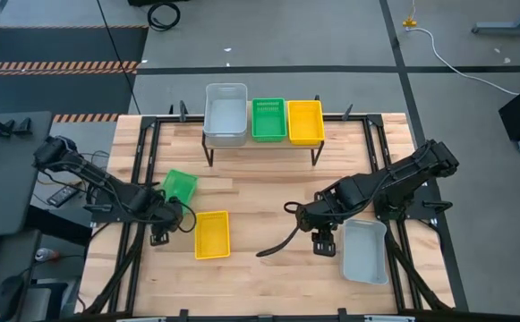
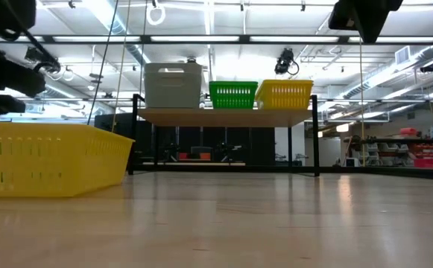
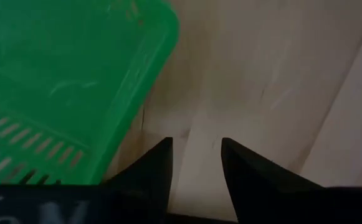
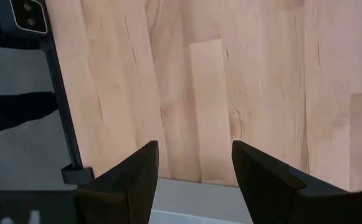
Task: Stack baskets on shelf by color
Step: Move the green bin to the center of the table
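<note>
On the shelf (image 1: 261,141) at the far side stand a grey basket stack (image 1: 226,114), a green basket (image 1: 269,119) and a yellow basket (image 1: 305,121); all three also show in the low view (image 2: 227,94). On the table lie a green basket (image 1: 180,185), a yellow basket (image 1: 212,233) and a grey basket (image 1: 365,250). My left gripper (image 3: 196,152) is open and points down at bare table just beside a corner of the green basket (image 3: 75,81). My right gripper (image 4: 194,162) is open and empty above the table, at the grey basket's left edge (image 4: 193,198).
Black metal frame rails (image 1: 143,170) run along the table's left and right sides. A black cable (image 1: 282,241) hangs from my right wrist above the table. Bare wood (image 1: 260,197) lies between the shelf and the loose baskets.
</note>
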You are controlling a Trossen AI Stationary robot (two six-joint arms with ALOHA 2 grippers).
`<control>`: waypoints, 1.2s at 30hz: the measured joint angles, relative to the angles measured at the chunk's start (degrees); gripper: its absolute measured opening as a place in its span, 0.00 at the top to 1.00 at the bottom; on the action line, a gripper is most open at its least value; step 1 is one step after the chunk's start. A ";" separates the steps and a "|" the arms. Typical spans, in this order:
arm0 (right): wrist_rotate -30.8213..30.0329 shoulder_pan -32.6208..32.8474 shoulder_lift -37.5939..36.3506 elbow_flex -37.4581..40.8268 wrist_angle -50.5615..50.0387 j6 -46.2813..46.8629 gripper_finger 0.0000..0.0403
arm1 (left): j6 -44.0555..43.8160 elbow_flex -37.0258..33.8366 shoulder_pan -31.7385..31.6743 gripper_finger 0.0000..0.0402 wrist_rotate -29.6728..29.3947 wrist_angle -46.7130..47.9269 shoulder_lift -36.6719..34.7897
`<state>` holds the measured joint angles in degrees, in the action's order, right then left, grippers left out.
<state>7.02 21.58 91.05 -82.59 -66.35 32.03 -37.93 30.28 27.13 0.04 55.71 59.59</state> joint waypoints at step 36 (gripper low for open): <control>-2.89 -0.39 0.02 0.00 8.87 4.03 0.48 | 5.52 3.76 -9.06 0.67 -3.37 -6.92 1.03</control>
<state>4.13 21.19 91.07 -82.59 -57.47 36.06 -32.40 34.04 18.07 -3.32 48.79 60.62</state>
